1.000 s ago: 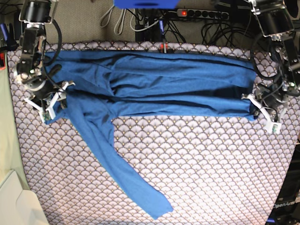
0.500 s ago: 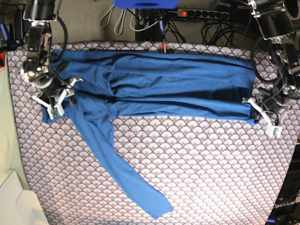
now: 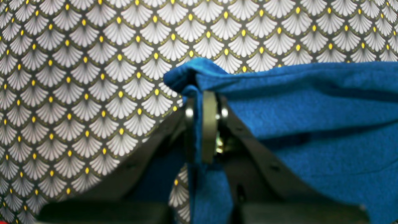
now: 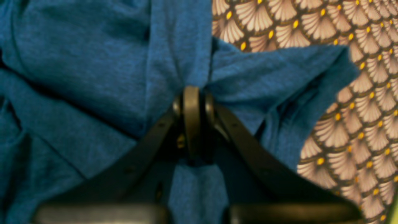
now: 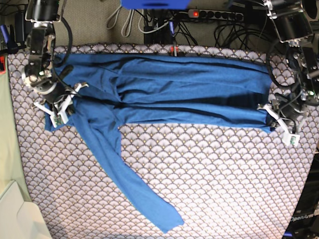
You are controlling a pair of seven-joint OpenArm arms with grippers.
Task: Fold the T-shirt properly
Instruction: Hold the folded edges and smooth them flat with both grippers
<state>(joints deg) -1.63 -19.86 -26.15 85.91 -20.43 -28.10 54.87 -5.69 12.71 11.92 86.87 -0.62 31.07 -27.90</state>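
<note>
Two grippers each hold a bit of the T-shirt (image 5: 169, 89), which lies spread in a long band along the far edge of the desk (image 5: 209, 179). The right gripper (image 5: 59, 107) is pinched tight on blue cloth near the desk's left edge, where the shirt bunches up. The left gripper (image 5: 280, 118) is pinched tight on the shirt's other end, near the right edge; in the left wrist view the cloth sticks up between its jaws. The body of the shirt looks folded over once the long way, but that is only my guess from the dark creases. One long sleeve runs loose across the desk toward the near edge. So the job seems only begun: the sleeve needs tucking in, and the long band needs folding shorter.
</note>
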